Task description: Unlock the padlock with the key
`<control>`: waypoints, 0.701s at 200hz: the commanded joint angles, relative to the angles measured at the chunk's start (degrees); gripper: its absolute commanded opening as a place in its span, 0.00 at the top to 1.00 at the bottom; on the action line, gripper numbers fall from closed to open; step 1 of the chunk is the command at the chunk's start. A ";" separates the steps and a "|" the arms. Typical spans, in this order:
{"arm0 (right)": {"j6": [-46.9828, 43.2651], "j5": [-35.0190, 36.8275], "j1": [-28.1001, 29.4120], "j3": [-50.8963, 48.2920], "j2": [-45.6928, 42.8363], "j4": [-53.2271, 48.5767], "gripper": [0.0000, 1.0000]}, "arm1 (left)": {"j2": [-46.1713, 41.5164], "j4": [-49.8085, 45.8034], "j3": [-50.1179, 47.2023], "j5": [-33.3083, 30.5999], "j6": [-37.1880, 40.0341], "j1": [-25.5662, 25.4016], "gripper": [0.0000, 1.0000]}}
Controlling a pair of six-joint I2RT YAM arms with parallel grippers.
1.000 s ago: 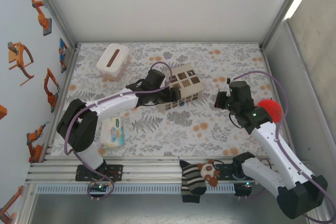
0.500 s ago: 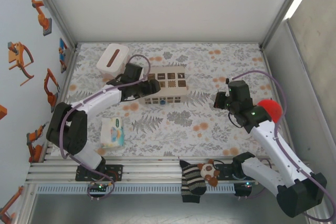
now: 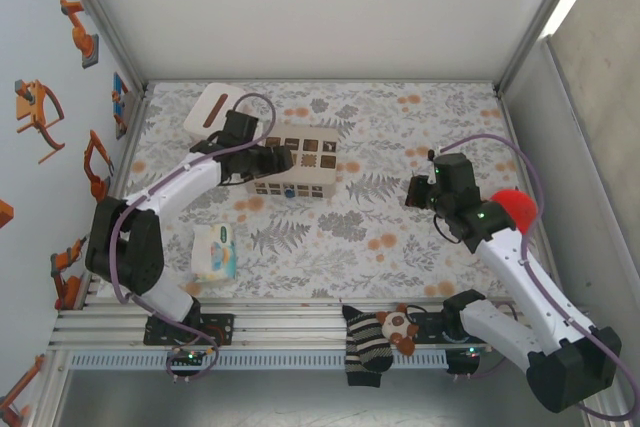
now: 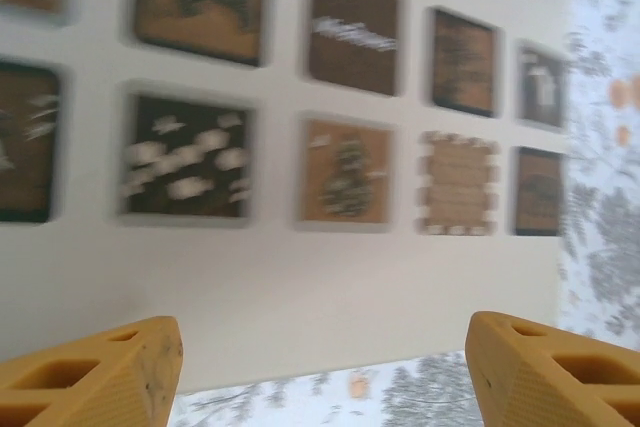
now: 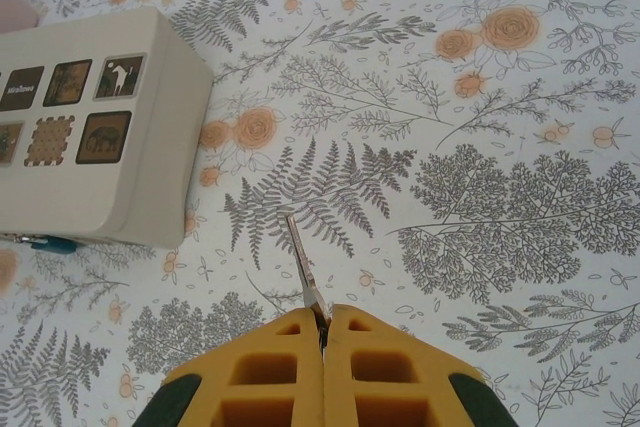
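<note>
Aim for the small blue padlock (image 5: 47,243) low on the front of the box (image 5: 120,162); hold the key (image 5: 300,255) pinched tight in the shut right claw (image 5: 323,322); steady the box with the wide-open left claw (image 4: 325,352); go slow.

Bare cloth (image 5: 470,197) runs open from the key (image 5: 301,259) in my right gripper (image 5: 322,332) to the beige box (image 5: 100,127). My left arm (image 3: 185,187) crowds its left end.

Left arm stretched forward-right with the elbow bent. Left hand (image 3: 272,159) has its 2 fingers (image 4: 100,372) spread wide apart. Right arm angles forward from its base. Right hand (image 5: 323,325) has both fingers pressed together, pinching a thin key (image 5: 302,262) that pokes forward.
</note>
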 commanded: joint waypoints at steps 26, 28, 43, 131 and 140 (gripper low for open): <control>0.67 -0.36 -0.40 -0.54 0.25 0.78 1.00 | 8.16 -2.90 11.26 3.38 2.20 -4.87 0.29; 0.67 -0.33 -0.39 -0.54 0.23 0.76 1.00 | 8.61 -2.88 11.63 3.61 2.20 -4.94 0.29; 0.67 -0.36 -0.29 -0.45 -0.06 0.52 1.00 | 11.74 -3.25 14.59 3.90 2.23 -5.51 0.29; 0.26 -0.15 -0.38 0.16 -0.62 -0.56 1.00 | 20.35 -6.06 21.44 6.80 3.40 -7.77 0.33; 0.15 -0.02 -0.39 0.25 -0.55 -0.69 1.00 | 20.60 -6.46 21.08 6.81 3.73 -8.12 0.33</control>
